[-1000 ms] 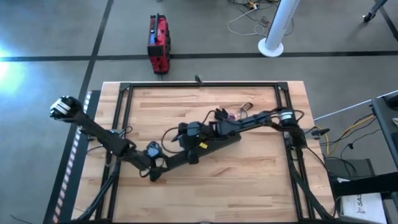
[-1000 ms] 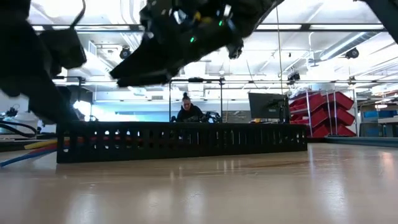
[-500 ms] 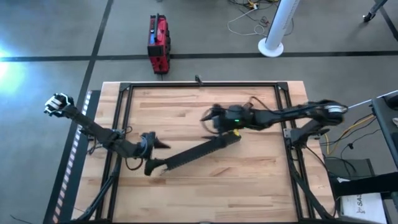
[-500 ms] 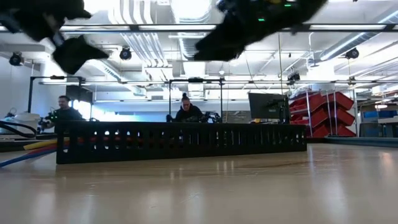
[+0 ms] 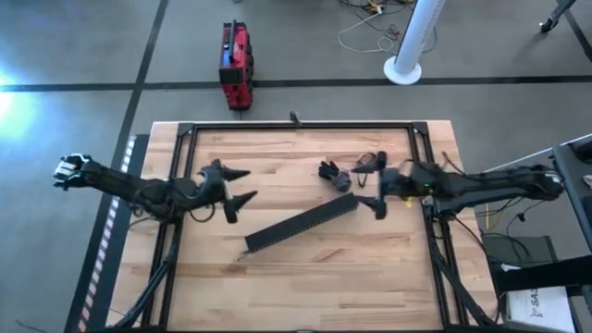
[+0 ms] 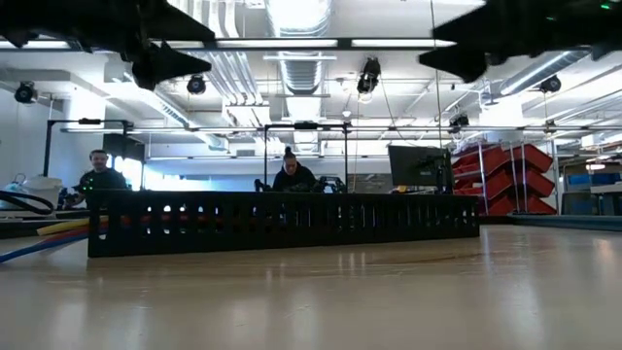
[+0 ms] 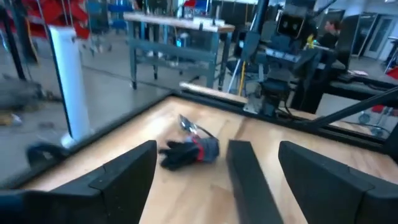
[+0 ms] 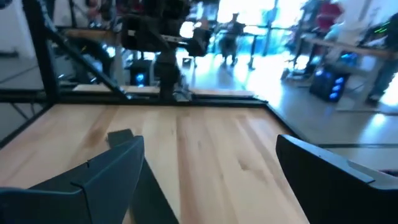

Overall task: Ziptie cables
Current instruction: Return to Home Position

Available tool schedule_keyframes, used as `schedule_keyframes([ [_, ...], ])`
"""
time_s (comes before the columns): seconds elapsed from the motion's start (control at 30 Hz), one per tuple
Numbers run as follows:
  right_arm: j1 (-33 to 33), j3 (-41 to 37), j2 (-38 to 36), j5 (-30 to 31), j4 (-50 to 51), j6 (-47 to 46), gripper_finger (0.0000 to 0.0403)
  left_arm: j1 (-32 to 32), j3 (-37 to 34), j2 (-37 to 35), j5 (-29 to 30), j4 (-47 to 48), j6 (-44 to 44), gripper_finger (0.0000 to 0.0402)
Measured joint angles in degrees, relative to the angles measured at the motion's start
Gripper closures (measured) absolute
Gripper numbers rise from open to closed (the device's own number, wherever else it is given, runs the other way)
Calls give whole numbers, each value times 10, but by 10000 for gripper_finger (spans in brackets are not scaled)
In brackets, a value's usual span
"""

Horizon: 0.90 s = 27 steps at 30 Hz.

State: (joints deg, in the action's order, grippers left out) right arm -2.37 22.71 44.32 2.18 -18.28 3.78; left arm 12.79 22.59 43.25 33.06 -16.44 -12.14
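Observation:
The cables (image 5: 335, 174) lie as a small dark and purple bundle on the wooden table, right of centre; the left wrist view shows the bundle (image 7: 189, 151) too. The ziptie does not show in any view. My left gripper (image 5: 246, 183) hovers open over the table's left part, pointing toward the bundle, with nothing between its fingers (image 7: 124, 177). My right gripper (image 5: 368, 188) hovers open just right of the cables, also with nothing in it (image 8: 208, 180).
A long black slotted duct (image 5: 301, 222) lies slantwise at the table's middle, between the two grippers, and stands as a low wall in the low view (image 6: 282, 222). A small dark wire loop (image 5: 365, 161) lies beside the cables. People sit at desks beyond the table (image 6: 292, 173).
Both grippers have drawn apart from above the black duct at the table's middle. My left gripper has gone toward the far edge, my right gripper toward the right edge. Both have risen. The duct has stayed where it was.

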Motion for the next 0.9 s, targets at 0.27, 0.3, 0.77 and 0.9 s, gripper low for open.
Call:
schedule_keyframes([
  [0.27,0,-106,-217,69,41,-21,50,-12,0,-188,4,161,40,82],
  [0.3,0,-116,-239,70,41,-27,50,-12,0,-218,3,191,39,83],
  [0.77,1,-220,-443,69,61,-72,50,-12,-103,-428,-35,303,-21,84],
  [0.9,4,-220,-439,69,59,-72,62,-13,-166,-422,-31,212,-19,82],
])
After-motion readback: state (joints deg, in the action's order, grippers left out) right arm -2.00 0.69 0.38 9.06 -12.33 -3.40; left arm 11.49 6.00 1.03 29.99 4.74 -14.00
